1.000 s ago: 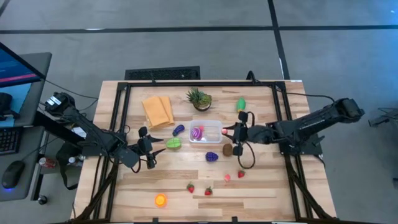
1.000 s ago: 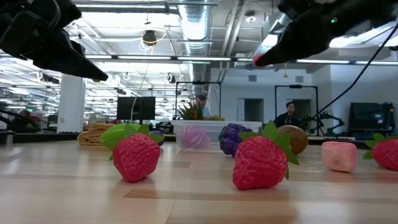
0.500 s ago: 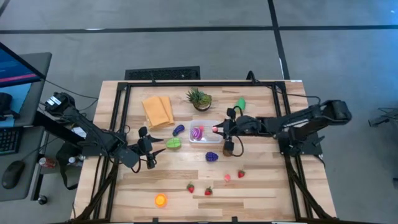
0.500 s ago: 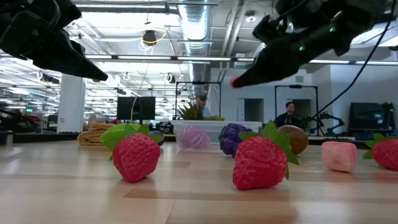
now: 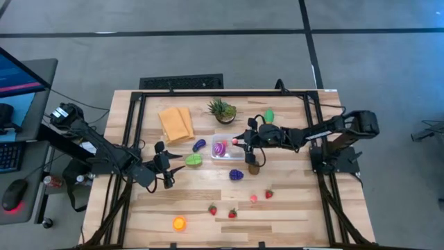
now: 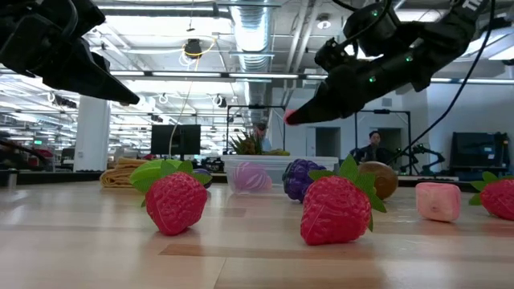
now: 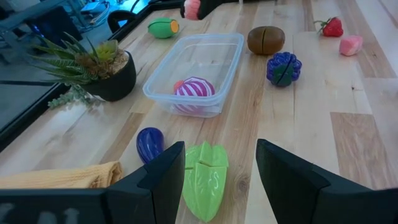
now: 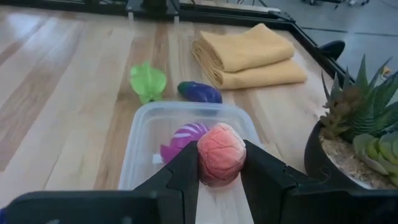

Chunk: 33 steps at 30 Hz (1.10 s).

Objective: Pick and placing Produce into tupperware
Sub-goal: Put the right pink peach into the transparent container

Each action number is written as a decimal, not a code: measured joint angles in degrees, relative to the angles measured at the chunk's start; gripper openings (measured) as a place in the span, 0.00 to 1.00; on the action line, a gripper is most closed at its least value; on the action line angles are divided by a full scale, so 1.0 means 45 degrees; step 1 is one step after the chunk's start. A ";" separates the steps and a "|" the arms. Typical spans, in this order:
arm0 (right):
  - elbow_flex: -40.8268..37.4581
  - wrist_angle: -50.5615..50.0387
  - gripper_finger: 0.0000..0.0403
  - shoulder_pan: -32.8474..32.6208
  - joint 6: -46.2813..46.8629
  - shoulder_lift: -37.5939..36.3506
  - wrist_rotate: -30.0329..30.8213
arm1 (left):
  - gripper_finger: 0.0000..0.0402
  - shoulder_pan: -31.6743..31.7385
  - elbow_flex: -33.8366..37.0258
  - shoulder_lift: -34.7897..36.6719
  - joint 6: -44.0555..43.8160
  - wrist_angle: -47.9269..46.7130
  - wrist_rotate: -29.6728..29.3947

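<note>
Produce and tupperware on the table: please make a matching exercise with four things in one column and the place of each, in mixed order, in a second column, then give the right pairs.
Things:
1. pink-red ball
2. purple striped piece
3. leafy green piece
4. orange piece

Places:
A. inside the tupperware
B. alone near the table's front edge
C. between the fingers of the right gripper
D. on the table just ahead of the left gripper

Pairs: 1-C, 2-A, 3-D, 4-B

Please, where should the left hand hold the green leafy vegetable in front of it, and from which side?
Grip the green leafy vegetable across its narrow middle, coming down from above. It lies flat and long on the table, pointing away between the left hand's open fingers; the purple vegetable lies beside it.
</note>
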<state>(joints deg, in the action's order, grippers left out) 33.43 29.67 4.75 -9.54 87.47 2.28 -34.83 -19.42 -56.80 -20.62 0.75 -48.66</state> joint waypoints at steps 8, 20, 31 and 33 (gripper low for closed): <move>0.0000 0.0103 0.24 0.0063 0.0008 -0.0011 -0.0184 | 0.47 -0.0003 0.0000 0.0000 0.0000 0.0000 -0.0024; 0.0000 0.0311 0.24 0.0063 0.0015 -0.0011 -0.0184 | 0.47 -0.0001 0.0000 0.0000 0.0000 0.0000 -0.0044; 0.0005 0.1151 0.24 0.0063 0.0019 -0.0011 -0.0223 | 0.47 0.0000 0.0000 0.0000 0.0000 0.0000 -0.0053; 0.0005 0.1407 0.24 0.0062 0.0015 -0.0011 -0.0223 | 0.47 0.0000 0.0000 0.0000 0.0000 0.0000 -0.0053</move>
<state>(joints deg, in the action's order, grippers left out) 33.45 36.00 5.03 -9.47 87.42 1.28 -34.83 -19.42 -56.80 -20.62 0.75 -48.90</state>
